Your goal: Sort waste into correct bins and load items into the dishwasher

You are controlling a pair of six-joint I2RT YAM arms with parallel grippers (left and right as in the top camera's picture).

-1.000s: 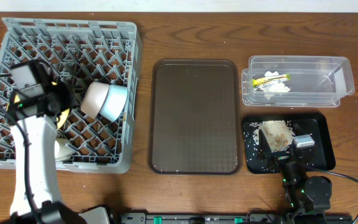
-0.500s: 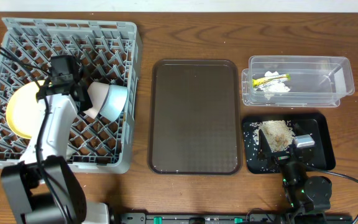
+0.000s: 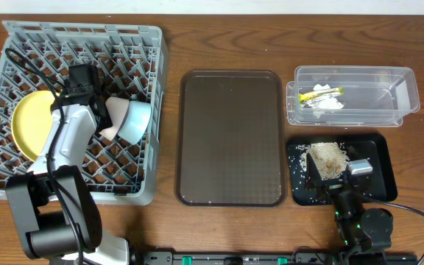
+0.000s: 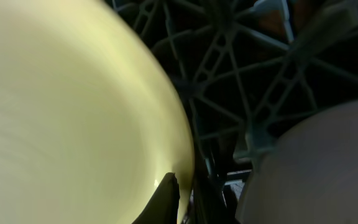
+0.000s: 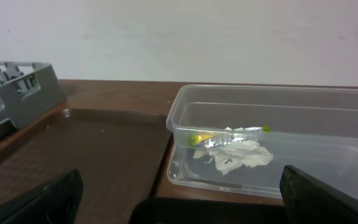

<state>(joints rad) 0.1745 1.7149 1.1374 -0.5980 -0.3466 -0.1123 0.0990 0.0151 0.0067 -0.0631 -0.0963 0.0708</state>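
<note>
The grey dish rack (image 3: 87, 31) dominates the table, and I place everything else from it. Just beside it lies the brown serving tray (image 3: 230, 140), bare. Beyond that, well away from the rack, sit the clear tub (image 3: 407, 96) and the black tray (image 3: 381, 184) side by side.

Inside the rack, the yellow plate (image 3: 32, 132) leans among the pegs on the side away from the serving tray. It looks stiff, glossy and likely slippery and chippable, so the rim is the only sensible place to take it. The left gripper (image 4: 178, 198) is closed down right at that rim, but I cannot tell whether the rim is actually pinched between the fingers.

Nearer the rack's middle, the white bowl (image 3: 112, 118) and light blue bowl (image 3: 137, 121) rest on their sides, nested and touching. They look rigid and light, best taken by the lip.

The tub holds the snack wrapper (image 3: 324, 92) and the crumpled tissue (image 3: 328, 104), both flimsy. The black tray holds the loose, crumbly food scraps (image 3: 326, 158). The right gripper (image 5: 179, 186) hangs by that tray, fingers spread wide, holding nothing. I cannot pick out the chopsticks.
</note>
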